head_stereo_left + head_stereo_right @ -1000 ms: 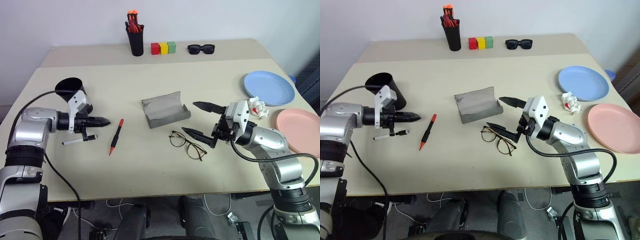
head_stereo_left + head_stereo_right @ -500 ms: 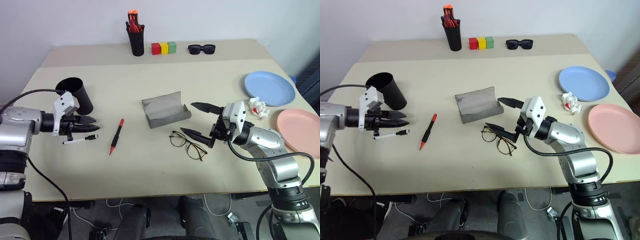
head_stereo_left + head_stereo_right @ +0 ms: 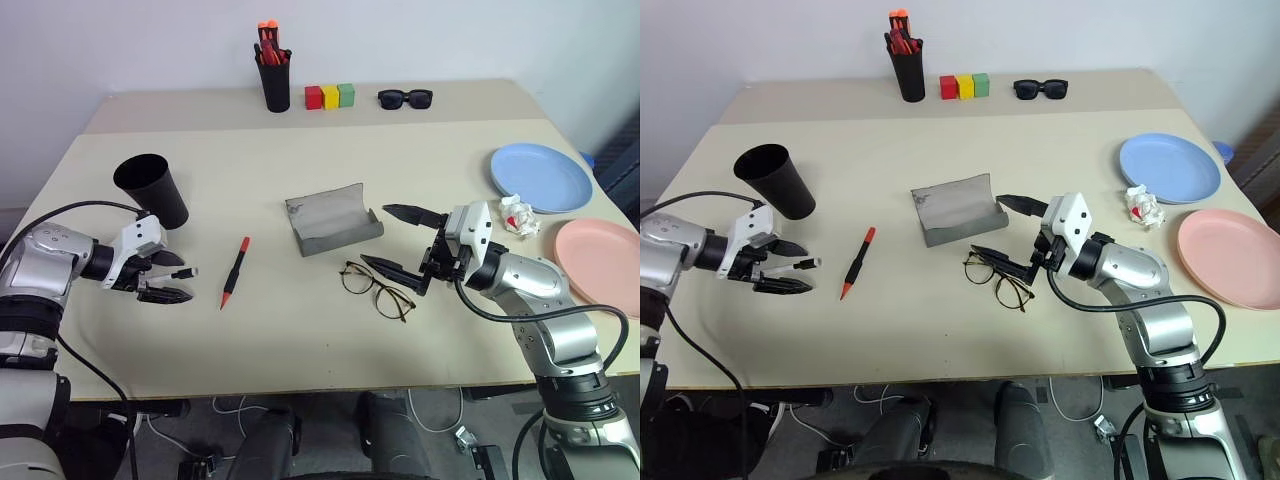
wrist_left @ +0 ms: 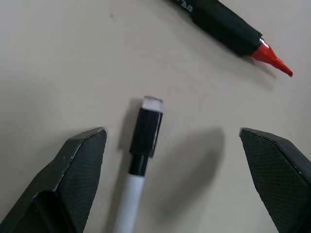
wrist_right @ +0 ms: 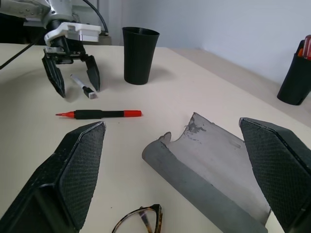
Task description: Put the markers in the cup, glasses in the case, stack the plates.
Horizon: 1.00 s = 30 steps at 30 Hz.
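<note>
three coloured blocks [image 3: 329, 96] between pen holder [image 3: 274, 84], sunglasses [image 3: 405, 98]

left gripper [image 3: 172, 284] angled down over table [image 3: 300, 340] near its left edge, fingers spread wide, nothing held; right gripper [image 3: 402, 240] hovering level above table's middle, fingers wide apart, empty

A: What sort of place are we looking at?

B: It is looking like a lab or test room: a plain beige table [image 3: 300, 330] is standing against a bare white wall [image 3: 120, 40].

A: Anything else pointing that way?

B: Cables [image 3: 235, 408] are trailing on the floor beneath, and three coloured blocks [image 3: 329, 96] are sitting in a row like test props.
</note>
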Tool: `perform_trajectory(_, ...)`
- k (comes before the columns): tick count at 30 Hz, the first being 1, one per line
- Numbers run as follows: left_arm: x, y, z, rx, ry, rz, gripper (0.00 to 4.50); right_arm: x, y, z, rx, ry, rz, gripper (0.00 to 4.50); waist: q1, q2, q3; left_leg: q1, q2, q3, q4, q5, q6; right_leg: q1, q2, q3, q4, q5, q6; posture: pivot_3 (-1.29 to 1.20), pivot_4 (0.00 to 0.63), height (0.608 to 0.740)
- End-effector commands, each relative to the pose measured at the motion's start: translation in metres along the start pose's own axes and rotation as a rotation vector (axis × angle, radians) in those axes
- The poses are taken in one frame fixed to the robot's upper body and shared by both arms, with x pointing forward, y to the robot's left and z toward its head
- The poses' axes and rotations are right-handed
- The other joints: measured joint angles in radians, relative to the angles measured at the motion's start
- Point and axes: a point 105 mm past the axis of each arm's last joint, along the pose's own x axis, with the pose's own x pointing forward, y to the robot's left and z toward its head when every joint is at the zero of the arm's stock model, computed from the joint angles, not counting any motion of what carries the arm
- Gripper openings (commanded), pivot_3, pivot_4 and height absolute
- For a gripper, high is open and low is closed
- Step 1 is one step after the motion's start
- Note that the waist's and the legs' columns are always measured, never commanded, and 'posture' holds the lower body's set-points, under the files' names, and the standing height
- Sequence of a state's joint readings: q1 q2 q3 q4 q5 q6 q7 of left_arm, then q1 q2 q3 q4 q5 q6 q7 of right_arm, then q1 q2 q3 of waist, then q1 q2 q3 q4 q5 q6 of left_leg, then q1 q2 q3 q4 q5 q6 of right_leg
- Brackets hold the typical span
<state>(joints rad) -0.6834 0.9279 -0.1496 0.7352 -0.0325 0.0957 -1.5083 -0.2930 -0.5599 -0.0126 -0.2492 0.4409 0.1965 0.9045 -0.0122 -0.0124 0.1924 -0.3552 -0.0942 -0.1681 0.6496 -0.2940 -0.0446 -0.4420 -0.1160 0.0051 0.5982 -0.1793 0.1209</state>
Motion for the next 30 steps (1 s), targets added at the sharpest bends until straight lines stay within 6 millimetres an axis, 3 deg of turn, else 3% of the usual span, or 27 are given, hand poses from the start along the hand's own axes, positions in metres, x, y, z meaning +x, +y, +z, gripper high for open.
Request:
perform_trajectory(1, 0.004, 0.001, -0.001, 0.014, 0.034, -0.016, 3.62, -0.001, -0.001, 0.013, -0.046, -0.04, -0.008, 4.5, -0.001, 0.0, 0.0, 0.0, 0.0, 0.0, 0.0, 0.0, 0.0, 0.0, 0.0, 0.0, 0.0, 0.0, 0.0, 0.0, 0.15, 0.74)
perform_trajectory(8, 0.006, -0.008, -0.006, -0.019, 0.082, -0.093, 0.19, -0.002, -0.004, 0.012, -0.053, -0.038, -0.03, 4.5, -0.004, 0.0, 0.0, 0.0, 0.0, 0.0, 0.0, 0.0, 0.0, 0.0, 0.0, 0.0, 0.0, 0.0, 0.0, 0.0, 0.15, 0.74)
perform_trajectory(11, 0.003, -0.007, -0.003, -0.023, 0.073, -0.089, 0.08, -0.002, -0.004, 0.011, -0.051, -0.039, -0.032, 4.5, -0.005, 0.001, 0.0, 0.0, 0.0, 0.001, 0.0, 0.0, 0.0, 0.0, 0.0, 0.0, 0.0, 0.0, 0.0, 0.0, 0.15, 0.74)
perform_trajectory(15, 0.0, 0.008, 0.053, 0.026, -0.265, 0.031, 0.08, -0.001, -0.005, 0.011, -0.052, -0.04, -0.03, 4.5, 0.002, 0.0, 0.0, 0.0, 0.0, 0.0, 0.0, 0.0, 0.0, 0.0, 0.0, 0.0, 0.0, 0.0, 0.0, 0.0, 0.15, 0.74)
perform_trajectory(19, -0.023, 0.017, 0.109, 0.033, -0.63, 0.137, 0.08, 0.0, -0.005, 0.01, -0.054, -0.041, -0.03, 4.5, -0.001, -0.001, 0.0, -0.001, 0.0, 0.0, 0.002, 0.0, 0.0, 0.0, 0.0, 0.0, 0.0, 0.001, 0.001, 0.0, 0.15, 0.74)
perform_trajectory(21, -0.035, 0.02, 0.127, 0.075, -0.749, 0.211, 0.08, 0.0, -0.005, 0.01, -0.055, -0.041, -0.029, 4.5, -0.002, -0.001, 0.0, -0.001, 0.001, -0.001, 0.002, 0.0, 0.0, 0.0, 0.0, 0.0, 0.0, 0.001, 0.001, 0.0, 0.15, 0.74)
perform_trajectory(26, -0.064, 0.035, 0.158, 0.15, -0.983, 0.469, 0.08, 0.002, -0.006, 0.009, -0.057, -0.047, -0.025, 4.5, -0.004, -0.001, 0.0, 0.0, 0.001, 0.0, 0.001, 0.0, 0.0, 0.0, 0.0, 0.001, 0.0, 0.001, 0.0, 0.0, 0.15, 0.74)
perform_trajectory(30, -0.096, 0.053, 0.171, 0.162, -1.135, 0.746, 0.08, 0.004, -0.01, 0.01, -0.064, -0.053, -0.026, 4.5, 0.001, -0.001, 0.0, -0.001, 0.001, 0.001, 0.002, 0.001, -0.002, 0.0, 0.0, 0.001, -0.001, 0.003, 0.0, 0.0, 0.15, 0.74)
